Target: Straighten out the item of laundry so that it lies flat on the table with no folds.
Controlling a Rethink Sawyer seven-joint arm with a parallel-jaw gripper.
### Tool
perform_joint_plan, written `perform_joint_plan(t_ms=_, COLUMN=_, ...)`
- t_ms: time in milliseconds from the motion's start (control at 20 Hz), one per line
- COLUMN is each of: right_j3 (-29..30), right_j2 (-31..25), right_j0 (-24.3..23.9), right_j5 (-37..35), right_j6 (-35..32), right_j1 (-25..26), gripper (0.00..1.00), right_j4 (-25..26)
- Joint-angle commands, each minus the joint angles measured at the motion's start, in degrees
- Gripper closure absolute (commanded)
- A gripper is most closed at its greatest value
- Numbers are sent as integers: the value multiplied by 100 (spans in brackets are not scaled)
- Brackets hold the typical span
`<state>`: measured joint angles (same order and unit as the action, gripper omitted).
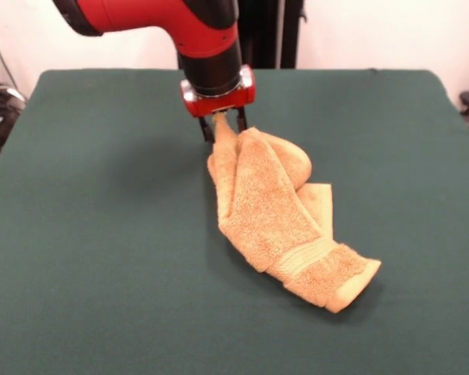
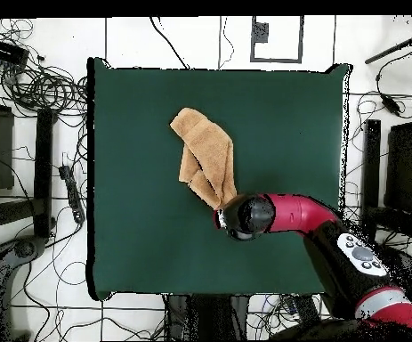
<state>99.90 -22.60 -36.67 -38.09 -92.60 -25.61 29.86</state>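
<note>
The golden-orange towel [image 1: 273,211] lies crumpled and folded over itself on the green table [image 1: 102,234], stretched in a long bunch from the middle toward the front right. A woven band shows near its lower end. My gripper [image 1: 223,125] is shut on the towel's far corner and holds that end pulled up just above the table. In the overhead view the towel [image 2: 205,151] runs diagonally from upper left down to my gripper, which the arm's wrist [image 2: 243,216] hides. The white care tag is hidden.
Cables and stands [image 2: 40,89] lie on the floor round the table. The table's bare green surface [image 2: 138,232] reaches well beyond the towel on every side.
</note>
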Motion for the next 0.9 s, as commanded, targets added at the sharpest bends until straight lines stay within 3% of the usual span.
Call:
perform_joint_plan(t_ms=50, right_j3=-282, right_j2=-498, right_j0=335, right_j5=-336, right_j6=606, right_j1=96, gripper=0, right_j4=148)
perform_joint_plan(t_ms=400, right_j3=-353, right_j2=-512, right_j0=591, right_j5=-798, right_j6=528, right_j1=-239, gripper=0, right_j4=-65)
perform_joint_plan(t_ms=900, right_j3=-496, right_j2=-529, right_j0=729, right_j5=-1131, right_j6=838, right_j1=-471, gripper=0, right_j4=69)
